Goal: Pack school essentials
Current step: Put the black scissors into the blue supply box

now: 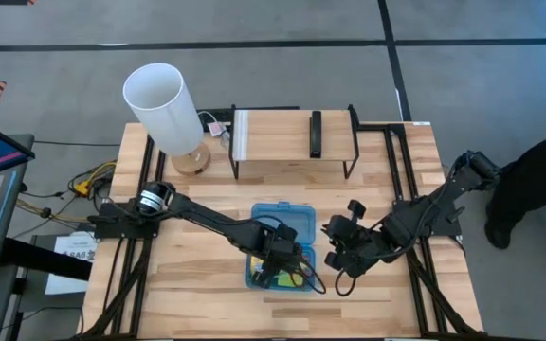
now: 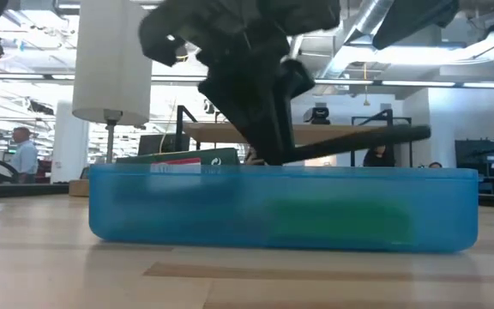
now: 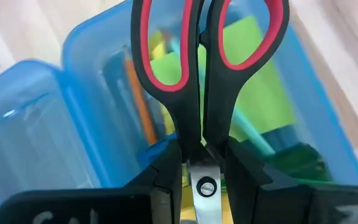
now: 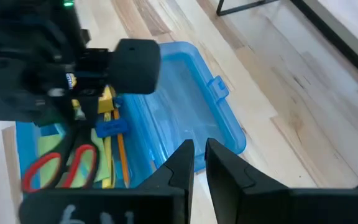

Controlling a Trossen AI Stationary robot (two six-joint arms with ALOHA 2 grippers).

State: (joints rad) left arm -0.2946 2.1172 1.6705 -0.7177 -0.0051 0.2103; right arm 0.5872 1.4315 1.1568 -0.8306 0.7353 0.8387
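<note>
Left gripper clamped on the red-handled scissors at the pivot, hovering directly over the open blue case, handles pointing away from the gripper and long axis roughly along the case's length. Straight drop into the case looks next. Right gripper narrow, empty, just beside the case's right edge.

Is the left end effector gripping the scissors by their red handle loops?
No, the left end effector clamps the scissors near the pivot, below the loops.
</note>
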